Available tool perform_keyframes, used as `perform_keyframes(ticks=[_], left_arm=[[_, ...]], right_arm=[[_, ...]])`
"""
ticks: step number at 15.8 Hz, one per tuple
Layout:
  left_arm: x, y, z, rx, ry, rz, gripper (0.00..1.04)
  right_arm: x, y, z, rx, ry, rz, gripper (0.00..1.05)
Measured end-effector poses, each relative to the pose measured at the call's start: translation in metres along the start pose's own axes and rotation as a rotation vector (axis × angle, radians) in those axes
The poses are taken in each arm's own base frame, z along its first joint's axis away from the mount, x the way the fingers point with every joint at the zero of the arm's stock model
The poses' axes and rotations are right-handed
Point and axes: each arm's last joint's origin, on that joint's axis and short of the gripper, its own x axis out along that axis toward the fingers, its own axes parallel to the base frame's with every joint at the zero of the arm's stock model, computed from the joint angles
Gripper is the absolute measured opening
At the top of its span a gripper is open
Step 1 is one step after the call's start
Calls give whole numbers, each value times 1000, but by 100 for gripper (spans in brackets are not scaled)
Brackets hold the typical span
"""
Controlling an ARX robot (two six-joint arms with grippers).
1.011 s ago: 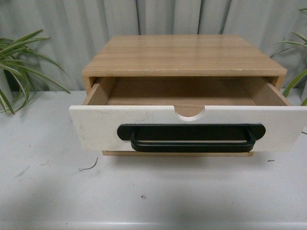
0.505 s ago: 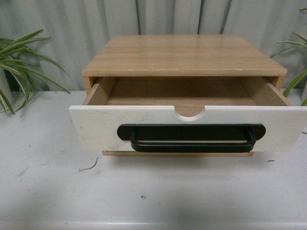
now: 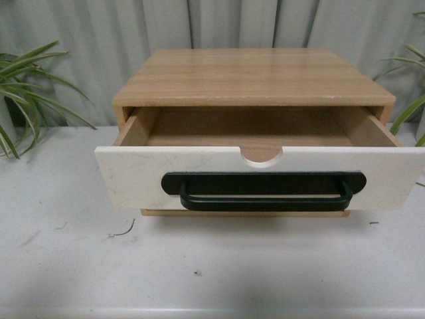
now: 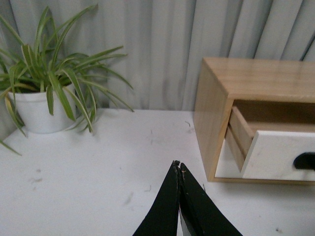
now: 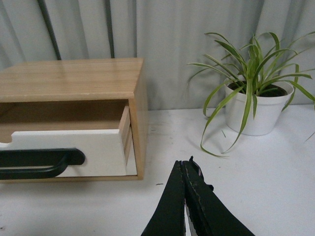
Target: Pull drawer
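OK, drawer (image 3: pixel 259 174) sits well out of the cabinet (image 3: pixel 252 76); pull looks done. Left gripper (image 4: pixel 179 169) and right gripper (image 5: pixel 184 167) both closed, empty, clear of it. I'd just hold off.

A pale grey pleated curtain (image 3: pixel 86 40) fills the upper part of the front view. Below it a white tabletop (image 3: pixel 66 266), scuffed and speckled, spans the lower frame. Green spider plants in white pots (image 4: pixel 42 115) stand at both edges. Light is soft and even.
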Motion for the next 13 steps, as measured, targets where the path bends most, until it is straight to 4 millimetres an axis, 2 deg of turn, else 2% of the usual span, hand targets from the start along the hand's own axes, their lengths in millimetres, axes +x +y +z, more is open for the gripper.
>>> perform_keyframes(ticks=[4,10,12,13], left_arm=[[0,0,-2,1,10,1,3],[0,0,-2,2,10,1,76],[0,0,-2,2,10,1,99],[0,0,-2,2,10,1,98]], right_arm=[[0,0,0,0,2,-1,4],[0,0,0,0,2,-1,78],[0,0,0,1,2,-1,100],[0,0,0,0,2,-1,97]])
